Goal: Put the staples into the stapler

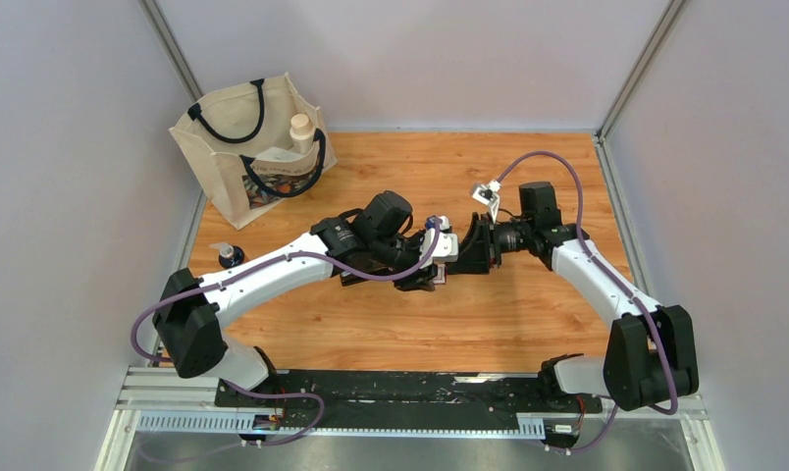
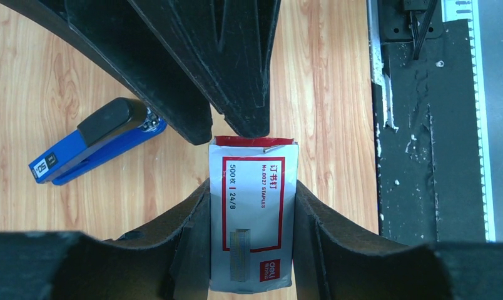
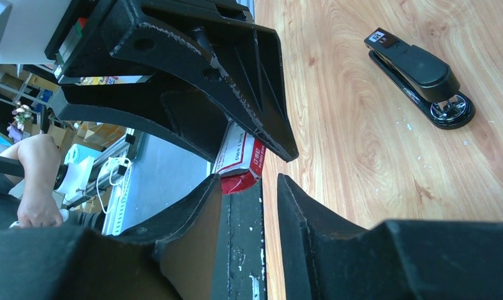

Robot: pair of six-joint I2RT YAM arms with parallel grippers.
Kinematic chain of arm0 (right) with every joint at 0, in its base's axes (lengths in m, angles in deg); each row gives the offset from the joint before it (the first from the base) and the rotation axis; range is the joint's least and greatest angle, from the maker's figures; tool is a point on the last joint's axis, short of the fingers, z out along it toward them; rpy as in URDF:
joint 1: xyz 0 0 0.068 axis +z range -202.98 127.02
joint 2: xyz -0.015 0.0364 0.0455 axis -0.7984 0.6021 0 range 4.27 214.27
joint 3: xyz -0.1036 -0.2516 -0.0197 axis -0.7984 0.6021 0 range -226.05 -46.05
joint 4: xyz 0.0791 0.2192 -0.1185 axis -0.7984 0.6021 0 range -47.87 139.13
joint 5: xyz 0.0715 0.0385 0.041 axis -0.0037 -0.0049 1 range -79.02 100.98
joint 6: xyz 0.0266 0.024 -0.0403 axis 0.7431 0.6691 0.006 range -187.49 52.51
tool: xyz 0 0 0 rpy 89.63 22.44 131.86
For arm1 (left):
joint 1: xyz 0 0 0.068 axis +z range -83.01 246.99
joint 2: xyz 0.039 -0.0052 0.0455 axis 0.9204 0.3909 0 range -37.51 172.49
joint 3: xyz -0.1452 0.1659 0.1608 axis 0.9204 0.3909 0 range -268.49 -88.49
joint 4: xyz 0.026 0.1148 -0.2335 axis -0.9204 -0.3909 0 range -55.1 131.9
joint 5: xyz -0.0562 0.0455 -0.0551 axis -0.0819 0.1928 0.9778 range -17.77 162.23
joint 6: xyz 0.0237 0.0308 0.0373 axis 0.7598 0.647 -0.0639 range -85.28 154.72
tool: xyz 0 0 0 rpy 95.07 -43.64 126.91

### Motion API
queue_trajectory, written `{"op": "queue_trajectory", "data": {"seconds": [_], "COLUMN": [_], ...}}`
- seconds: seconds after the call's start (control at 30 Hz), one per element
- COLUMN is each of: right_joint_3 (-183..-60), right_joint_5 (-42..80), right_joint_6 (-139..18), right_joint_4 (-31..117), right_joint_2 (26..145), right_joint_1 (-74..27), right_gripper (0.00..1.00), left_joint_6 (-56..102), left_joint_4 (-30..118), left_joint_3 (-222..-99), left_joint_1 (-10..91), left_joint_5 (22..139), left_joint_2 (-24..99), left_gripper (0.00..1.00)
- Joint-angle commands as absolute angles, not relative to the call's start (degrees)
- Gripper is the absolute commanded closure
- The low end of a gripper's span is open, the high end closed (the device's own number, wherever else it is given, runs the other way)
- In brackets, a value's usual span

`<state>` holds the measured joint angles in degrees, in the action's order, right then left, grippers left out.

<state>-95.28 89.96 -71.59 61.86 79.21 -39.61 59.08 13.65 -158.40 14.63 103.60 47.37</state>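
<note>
My left gripper (image 2: 252, 187) is shut on the staples (image 2: 252, 212), a white box with red print, gripping its two long sides and holding it above the table. My right gripper (image 3: 249, 181) is open, with its fingertips just at the box's red end (image 3: 239, 169), not closed on it. From the left wrist view the right gripper's fingers (image 2: 236, 81) come in from above onto that red end. The blue stapler (image 2: 96, 150) lies closed on the wood, left of the box. In the top view both grippers meet at mid table (image 1: 454, 250).
An all-black stapler (image 3: 421, 78) lies on the wood to the left. A cream tote bag (image 1: 253, 147) stands at the back left and a small bottle (image 1: 230, 255) at the left edge. A black rail (image 2: 424, 156) runs along the near edge.
</note>
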Motion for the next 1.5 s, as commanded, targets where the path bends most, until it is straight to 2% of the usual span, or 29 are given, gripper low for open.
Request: {"op": "queue_trajectory", "data": {"seconds": [0.0, 0.27, 1.47], "right_joint_3": [-97.47, -98.08, -99.23], "right_joint_5": [91.31, 91.31, 93.77], "right_joint_6": [-72.68, -74.35, -75.4], "right_joint_4": [62.69, 64.37, 67.18], "right_joint_2": [79.42, 79.42, 79.77], "right_joint_1": [-39.27, -39.18, -38.83], "right_gripper": [0.6, 0.67, 0.73], "left_joint_6": [58.28, 58.19, 57.66], "left_joint_4": [15.71, 15.88, 16.32], "left_joint_3": [-158.63, -158.46, -158.46], "left_joint_1": [14.87, 15.4, 16.1], "left_joint_5": [103.52, 103.25, 101.5], "left_joint_2": [47.13, 47.56, 48.88], "left_gripper": [0.88, 0.88, 0.88]}}
